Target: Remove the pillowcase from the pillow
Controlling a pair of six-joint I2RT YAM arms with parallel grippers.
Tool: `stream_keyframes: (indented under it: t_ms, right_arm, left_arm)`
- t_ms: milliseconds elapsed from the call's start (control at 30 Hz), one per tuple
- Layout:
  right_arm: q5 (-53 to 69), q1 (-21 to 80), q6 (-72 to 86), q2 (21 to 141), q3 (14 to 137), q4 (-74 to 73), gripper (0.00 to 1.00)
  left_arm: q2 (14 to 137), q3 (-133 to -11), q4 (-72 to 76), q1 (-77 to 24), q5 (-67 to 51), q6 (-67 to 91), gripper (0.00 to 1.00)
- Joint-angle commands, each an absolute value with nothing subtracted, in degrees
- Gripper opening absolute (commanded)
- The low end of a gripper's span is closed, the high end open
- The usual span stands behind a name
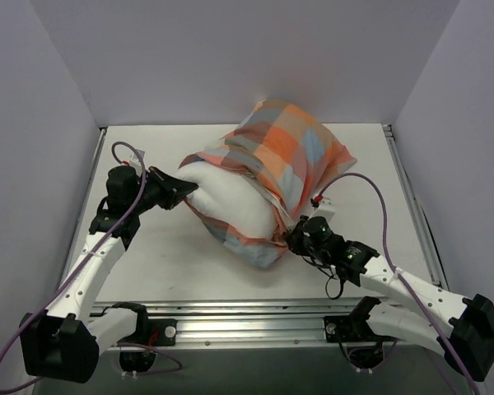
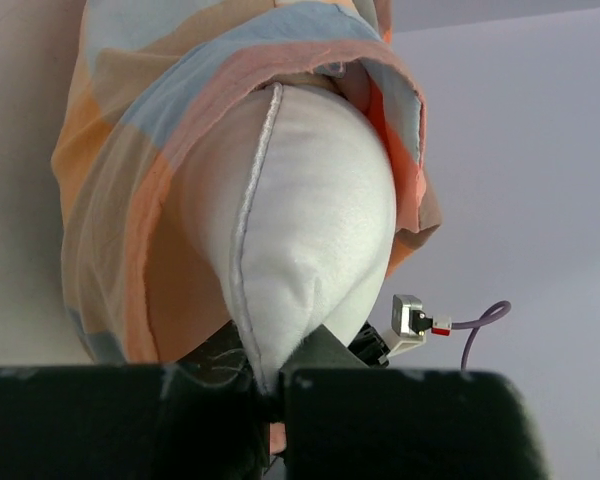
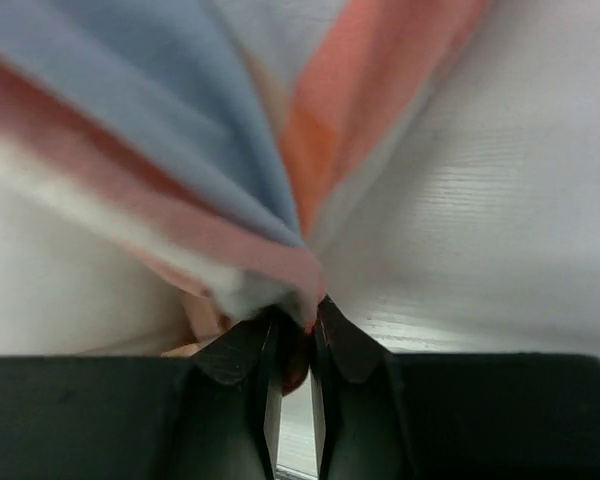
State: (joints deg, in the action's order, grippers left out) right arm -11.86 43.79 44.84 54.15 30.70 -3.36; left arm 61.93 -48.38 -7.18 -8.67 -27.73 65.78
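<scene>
Checked both wrist views. Found left gripper [image 2: 272, 388] clamped nearly shut on the seamed corner of the pillow [image 2: 315, 220], with white stuffing bulging straight ahead of its tips. Found right gripper [image 3: 294, 335] pinched shut on a thin bunched fold of the pillowcase [image 3: 230, 130], fanned out just beyond its tips. From above, saw pillowcase covering only the pillow's far part, with the bared white end between the two grippers and the bundle held up by them.

Judged risks:
- Could lose the right-hand pinch under a hard pull: held only a small fold, right at the tips.
- Could lose the left-hand corner under counter-pull: had a small bite on a soft seam. Would then drag the pillow along with the cover.
- Could jam the cloth by pulling off-axis: noted the hem bunched round the plump middle. Would tighten instead of stripping.
- Could snag the purple cable [image 1: 358, 175], looped close beside the right wrist.

Couldn't tell whether the right pinch also caught any pillow.
</scene>
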Motion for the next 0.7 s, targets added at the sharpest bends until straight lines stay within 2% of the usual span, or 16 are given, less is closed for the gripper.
stream_keyframes:
  t_ms: [0, 67, 100, 167, 200, 300, 400, 533, 667]
  right_arm:
    - [-7.6, 46.0, 41.1, 55.1, 32.3, 3.7, 0.12]
    - [-9.0, 47.8, 40.4, 56.6, 35.1, 3.0, 0.28]
    - [-10.6, 50.8, 40.1, 57.0, 36.5, 0.6, 0.44]
    - [-15.2, 55.0, 39.6, 57.8, 41.7, -3.1, 0.58]
    - [-19.9, 58.8, 39.4, 58.1, 43.7, -7.1, 0.61]
    - [-29.7, 63.7, 40.1, 59.4, 51.7, -15.2, 0.63]
    - [-33.7, 68.1, 39.6, 61.2, 57.4, -18.2, 0.64]
    - [-30.9, 69.7, 36.7, 64.9, 59.2, -13.9, 0.64]
    - [-29.4, 69.8, 37.2, 69.0, 55.9, -8.7, 0.62]
  left_arm:
    - [60.7, -48.9, 2.2, -12.5, -22.6, 67.1, 0.02]
    - [60.4, -48.9, 1.9, -14.7, -20.3, 66.5, 0.02]
    - [60.4, -49.2, 1.4, -16.6, -18.0, 65.5, 0.02]
    - [60.3, -50.8, -0.3, -18.0, -16.1, 64.3, 0.02]
    - [60.2, -51.3, -2.5, -18.7, -14.8, 63.2, 0.02]
    - [59.7, -52.9, -4.8, -19.7, -12.7, 61.5, 0.02]
    - [59.2, -54.0, -6.2, -20.0, -10.7, 60.7, 0.02]
    - [59.6, -55.3, -6.8, -21.2, -10.0, 60.9, 0.02]
    - [60.0, -56.9, -7.1, -21.7, -9.5, 61.7, 0.02]
